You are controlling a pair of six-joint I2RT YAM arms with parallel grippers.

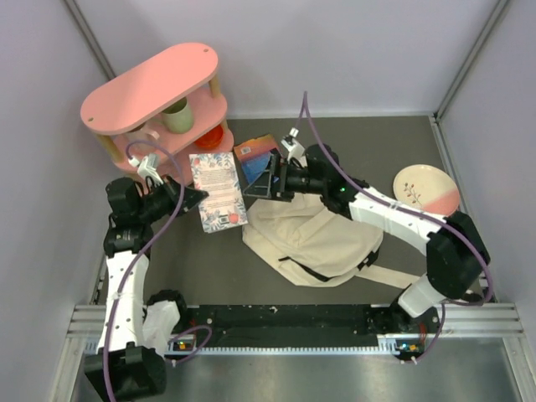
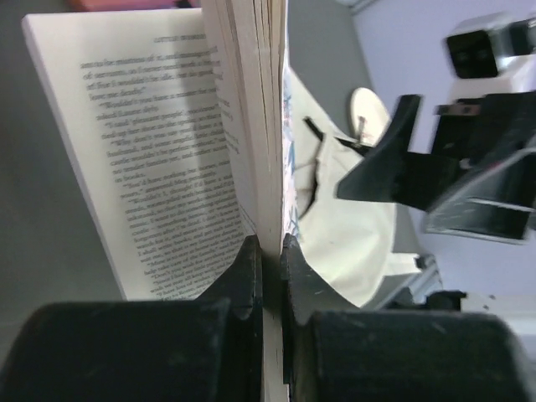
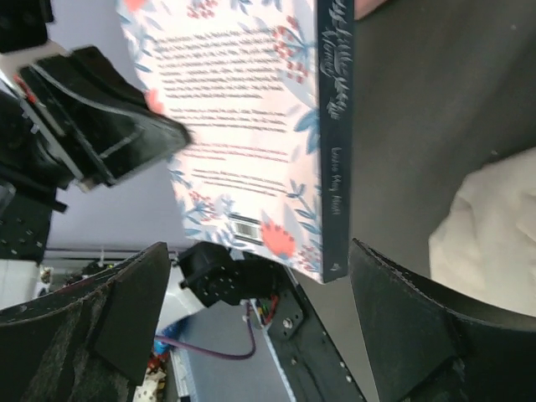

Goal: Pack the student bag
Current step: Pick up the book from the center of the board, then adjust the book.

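Your student bag (image 1: 314, 239) lies slumped on the table (image 1: 377, 142) right by the R gripper (image 1: 275, 180), just on its near side, straps trailing back toward the R arm's base. R gripper hovers w/ jaws wide, holding nothing, facing the floral paperback (image 1: 218, 191) just ahead of it, w/ a blue-orange book (image 1: 258, 159) close beside its fingers. L gripper (image 2: 270, 251) is clamped on the paperback's edge, its front part hanging open; pink shelf (image 1: 155, 92) w/ green cup (image 1: 176, 115) stands beyond the L gripper, and a plate (image 1: 425, 188) sits well to the right of the R gripper.
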